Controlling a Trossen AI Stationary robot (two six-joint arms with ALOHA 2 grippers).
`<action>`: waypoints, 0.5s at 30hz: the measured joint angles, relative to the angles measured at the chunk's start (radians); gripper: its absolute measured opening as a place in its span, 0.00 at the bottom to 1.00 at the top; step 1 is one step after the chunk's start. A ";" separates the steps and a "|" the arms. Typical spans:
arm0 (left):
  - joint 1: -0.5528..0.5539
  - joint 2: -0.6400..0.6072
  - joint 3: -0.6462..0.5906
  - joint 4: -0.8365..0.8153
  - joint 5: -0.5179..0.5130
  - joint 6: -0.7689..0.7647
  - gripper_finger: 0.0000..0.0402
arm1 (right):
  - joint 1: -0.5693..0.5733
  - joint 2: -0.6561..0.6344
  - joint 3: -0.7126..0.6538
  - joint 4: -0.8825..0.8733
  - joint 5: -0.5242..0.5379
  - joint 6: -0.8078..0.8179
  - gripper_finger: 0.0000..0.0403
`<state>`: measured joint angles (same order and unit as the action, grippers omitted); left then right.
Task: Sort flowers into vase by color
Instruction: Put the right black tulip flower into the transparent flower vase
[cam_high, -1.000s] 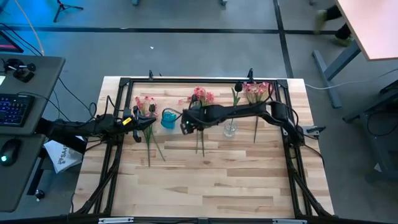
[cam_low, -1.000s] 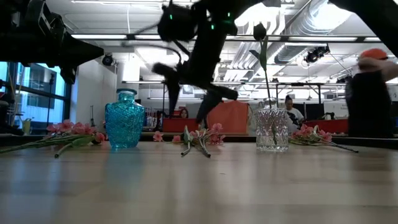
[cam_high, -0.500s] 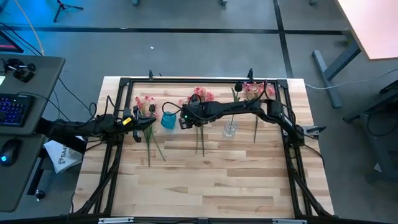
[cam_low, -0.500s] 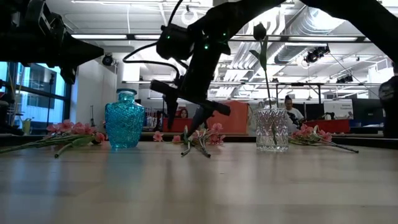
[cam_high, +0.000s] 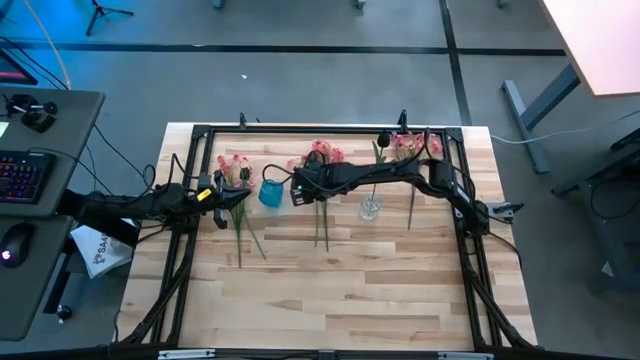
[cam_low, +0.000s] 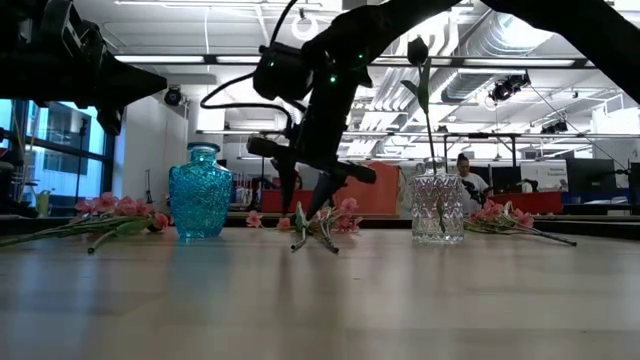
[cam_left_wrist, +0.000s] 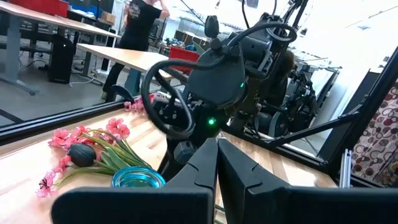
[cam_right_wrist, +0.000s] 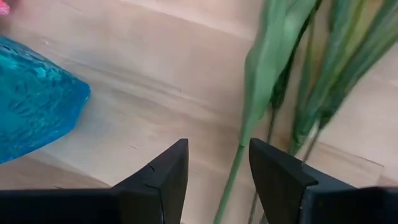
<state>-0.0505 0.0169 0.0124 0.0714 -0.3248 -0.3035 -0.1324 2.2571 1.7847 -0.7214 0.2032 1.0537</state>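
Green stems of the middle bunch of flowers (cam_high: 322, 222) are lying on the wooden table (cam_high: 340, 290) between the blue glass vase (cam_high: 270, 191) and the clear glass vase (cam_high: 370, 207), pink blossoms pointing toward the far edge. In the right wrist view one stem (cam_right_wrist: 249, 118) is running up through the gap between the two dark fingers (cam_right_wrist: 163, 180), which are standing parted and gripping nothing. The right gripper (cam_low: 312, 195) is hanging low over that bunch, just beside the blue vase.

To do this step well, I judge the gripper should be settling straight down so a single stem sits between the pads, closing only once the neighbouring stems are outside the gap, and keeping clear of the blue vase so it is not being knocked.

A dark tulip (cam_low: 417, 52) is already standing in the clear vase. Other pink sprays are lying at the left (cam_high: 233, 172) and at the far right (cam_high: 413, 148) of the table.

The left gripper (cam_left_wrist: 216, 163) is waiting near the table's left edge, its fingers pressed together on nothing.

Whether the right fingertips are touching the tabletop is hard to make out, and how many stems make up the bunch cannot be told.
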 joint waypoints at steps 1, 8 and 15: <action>0.000 0.000 0.000 0.000 0.000 0.000 0.00 | -0.002 0.004 0.000 -0.004 -0.008 0.000 0.40; 0.000 0.000 0.000 -0.001 0.000 0.000 0.00 | -0.005 0.045 -0.001 0.007 -0.022 0.009 0.40; 0.000 0.000 0.000 -0.001 0.000 0.000 0.00 | -0.005 0.051 0.001 0.013 -0.018 -0.051 0.34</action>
<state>-0.0502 0.0169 0.0128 0.0708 -0.3247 -0.3037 -0.1371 2.3081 1.7858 -0.7084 0.1852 1.0027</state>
